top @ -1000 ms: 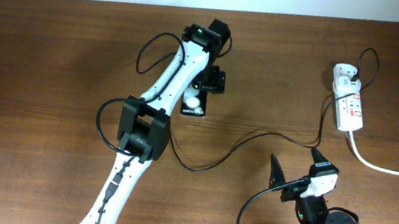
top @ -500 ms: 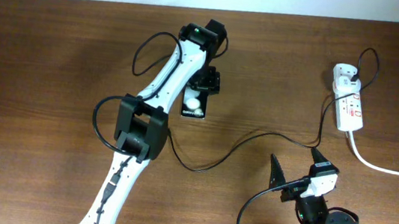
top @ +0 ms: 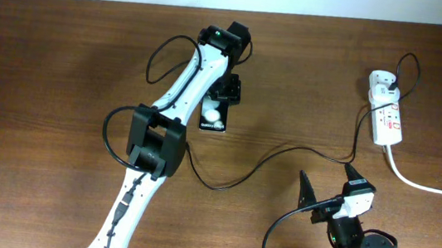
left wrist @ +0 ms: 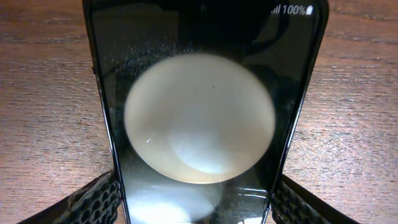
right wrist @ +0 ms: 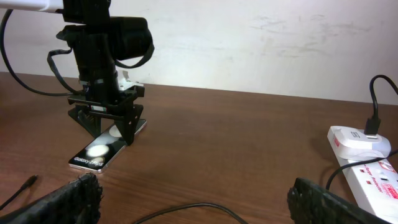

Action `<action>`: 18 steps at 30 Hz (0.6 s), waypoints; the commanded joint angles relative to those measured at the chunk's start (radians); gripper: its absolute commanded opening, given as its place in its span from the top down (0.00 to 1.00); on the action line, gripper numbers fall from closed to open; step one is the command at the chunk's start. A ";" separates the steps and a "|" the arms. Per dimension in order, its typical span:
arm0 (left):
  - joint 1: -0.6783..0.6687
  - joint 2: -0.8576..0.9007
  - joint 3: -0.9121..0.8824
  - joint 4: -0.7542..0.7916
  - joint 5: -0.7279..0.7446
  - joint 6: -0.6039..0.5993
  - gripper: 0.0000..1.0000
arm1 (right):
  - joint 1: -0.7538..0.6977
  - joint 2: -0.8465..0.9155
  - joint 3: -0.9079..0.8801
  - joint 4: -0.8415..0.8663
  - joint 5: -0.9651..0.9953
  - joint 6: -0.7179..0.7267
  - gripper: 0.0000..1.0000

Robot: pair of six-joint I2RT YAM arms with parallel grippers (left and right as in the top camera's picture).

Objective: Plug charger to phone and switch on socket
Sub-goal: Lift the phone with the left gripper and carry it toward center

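The black phone (top: 215, 115) lies on the table with its white circles facing up. It fills the left wrist view (left wrist: 199, 118) and shows in the right wrist view (right wrist: 102, 152). My left gripper (top: 227, 91) straddles its far end with a finger against each side edge (left wrist: 199, 208). The charger's black cable (top: 285, 148) runs from the white adapter (top: 383, 82) plugged into the socket strip (top: 388, 120) across the table to the left arm. Its tip (right wrist: 28, 182) lies free. My right gripper (top: 329, 180) is open and empty near the front (right wrist: 193, 196).
The strip's thick white cord (top: 427, 186) runs off the right edge. The left arm (top: 156, 146) stretches from the front left to the phone, with its own black cable loops beside it. A white wall (right wrist: 249, 37) stands behind the table.
The left gripper shifted slightly toward the front. It has closed on the phone in the last half second. The right arm is still.
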 commanded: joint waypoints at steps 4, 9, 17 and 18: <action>0.016 0.052 -0.049 -0.018 -0.075 0.009 0.36 | -0.003 -0.009 -0.006 -0.002 -0.013 -0.004 0.01; 0.028 0.042 -0.019 -0.039 -0.075 0.009 0.46 | -0.003 -0.009 -0.006 -0.002 -0.013 -0.004 0.01; 0.031 -0.090 0.028 -0.070 -0.076 0.009 0.47 | -0.003 -0.009 -0.006 -0.002 -0.013 -0.004 0.01; 0.031 -0.107 0.028 -0.082 -0.075 0.009 0.47 | -0.003 -0.009 -0.006 -0.002 -0.013 -0.004 0.01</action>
